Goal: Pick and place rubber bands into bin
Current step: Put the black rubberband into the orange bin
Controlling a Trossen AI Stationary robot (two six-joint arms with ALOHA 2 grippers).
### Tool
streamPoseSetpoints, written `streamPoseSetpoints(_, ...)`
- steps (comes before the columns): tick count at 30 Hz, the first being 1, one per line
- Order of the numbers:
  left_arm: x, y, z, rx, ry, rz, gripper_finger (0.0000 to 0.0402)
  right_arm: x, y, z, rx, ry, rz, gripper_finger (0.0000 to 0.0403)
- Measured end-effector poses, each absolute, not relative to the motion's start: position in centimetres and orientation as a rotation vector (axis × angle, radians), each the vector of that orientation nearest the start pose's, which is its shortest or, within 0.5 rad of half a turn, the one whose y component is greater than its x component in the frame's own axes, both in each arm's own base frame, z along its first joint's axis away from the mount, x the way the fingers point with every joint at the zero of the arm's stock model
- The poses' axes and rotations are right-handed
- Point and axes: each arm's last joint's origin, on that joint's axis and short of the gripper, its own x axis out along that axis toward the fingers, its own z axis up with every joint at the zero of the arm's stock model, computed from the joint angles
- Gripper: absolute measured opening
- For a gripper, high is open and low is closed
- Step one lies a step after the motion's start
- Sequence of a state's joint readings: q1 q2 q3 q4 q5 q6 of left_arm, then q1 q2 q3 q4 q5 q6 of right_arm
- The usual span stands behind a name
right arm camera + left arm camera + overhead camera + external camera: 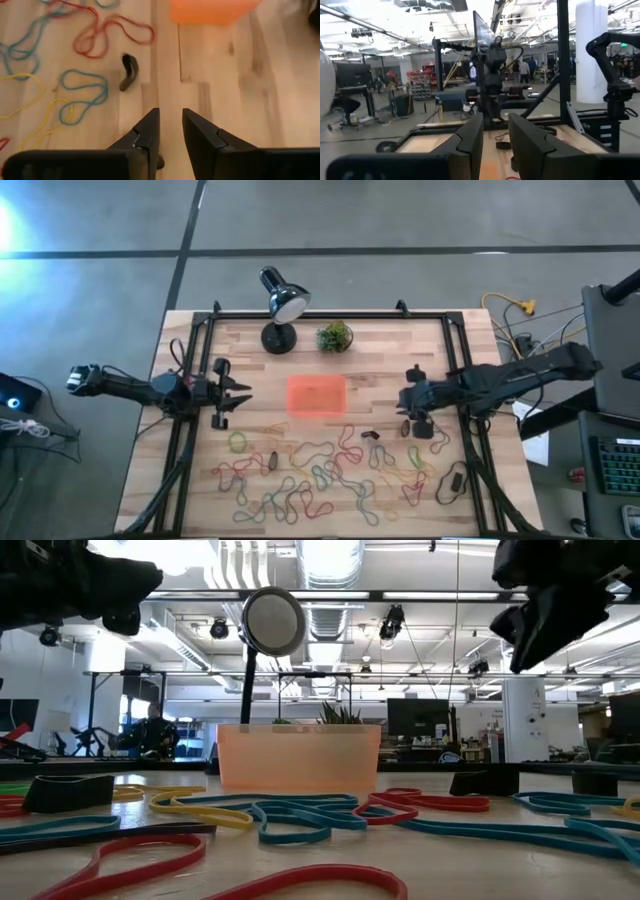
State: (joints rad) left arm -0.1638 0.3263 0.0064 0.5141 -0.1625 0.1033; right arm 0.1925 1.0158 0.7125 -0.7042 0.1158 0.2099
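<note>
As we looked down from overhead, the orange-red bin (317, 396) sat at the centre of the wooden table (390, 350), apparently empty. The rubber bands (330, 475) lay scattered across the lower half of the frame, below the bin. Our left gripper (232, 402) hovered at left of the bin, fingers (468, 137) slightly apart, holding nothing. Our right gripper (418, 412) hung at right of the bin, fingers (145, 131) also slightly parted and empty. A black desk lamp (281, 305) and a small potted plant (334, 336) stood above the bin.
</note>
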Motion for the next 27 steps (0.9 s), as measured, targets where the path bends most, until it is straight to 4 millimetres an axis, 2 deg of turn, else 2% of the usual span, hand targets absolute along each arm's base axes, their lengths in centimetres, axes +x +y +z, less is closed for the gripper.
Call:
streamPoseSetpoints(5, 11.8, -1.5, 18.3, 0.006, -0.154, 0.001, 0.0077, 18.3, 3.5, 21.2, 0.174, 1.126, -0.196, 0.0103)
streamPoseSetpoints(11, 12.3, -1.6, 17.6, 0.017, -0.088, -0.005, 0.0077, 17.9, 5.7, 19.9, 0.225, 1.217, -0.271, 0.0109)
streamPoseSetpoints(15, 12.5, -1.6, 17.4, 0.042, -0.069, -0.005, 0.0077, 17.9, 7.0, 19.2, 0.197, 1.212, -0.333, 0.0101)
streamPoseSetpoints(21, 12.6, -1.6, 17.3, 0.056, -0.057, -0.005, 0.0077, 18.2, 7.4, 18.0, 0.189, 1.238, -0.414, 0.0087)
streamPoseSetpoints(27, 12.5, -1.6, 17.3, 0.055, -0.059, -0.005, 0.0077, 18.6, 7.6, 16.9, 0.159, 1.288, -0.442, 0.0105)
